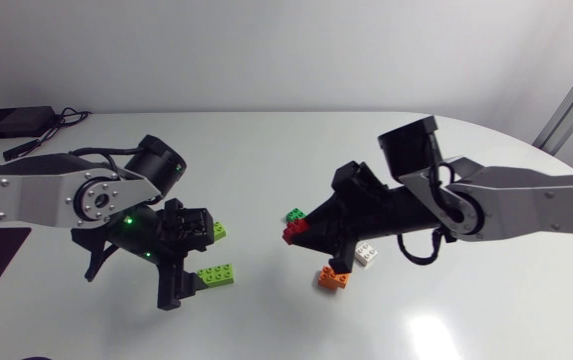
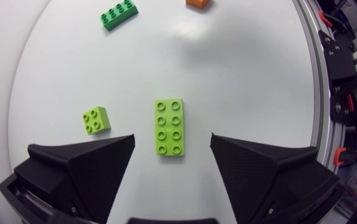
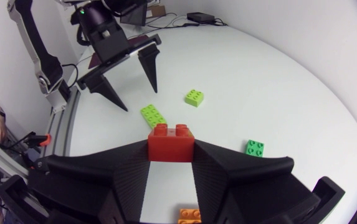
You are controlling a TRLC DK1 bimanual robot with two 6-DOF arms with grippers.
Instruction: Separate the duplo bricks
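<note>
**Q:** In the right wrist view, what does the right gripper (image 3: 171, 155) hold?

**A:** A red duplo brick (image 3: 171, 138), clamped between both fingers from two sides, with its studs pointing ahead. An orange brick (image 3: 190, 216) lies under the gripper. A green 2x4 brick (image 3: 255, 147) lies beside it on the white worktop (image 3: 278, 81).

**Q:** And the left gripper (image 2: 172, 142)?

**A:** It is spread wide and grasps nothing. A lime 2x4 brick (image 2: 169, 126) lies flat between its fingers and touches neither. A lime 2x2 brick (image 2: 95, 119) lies just ahead of one finger. A white brick (image 1: 367, 253) rests beneath the right arm.
</note>
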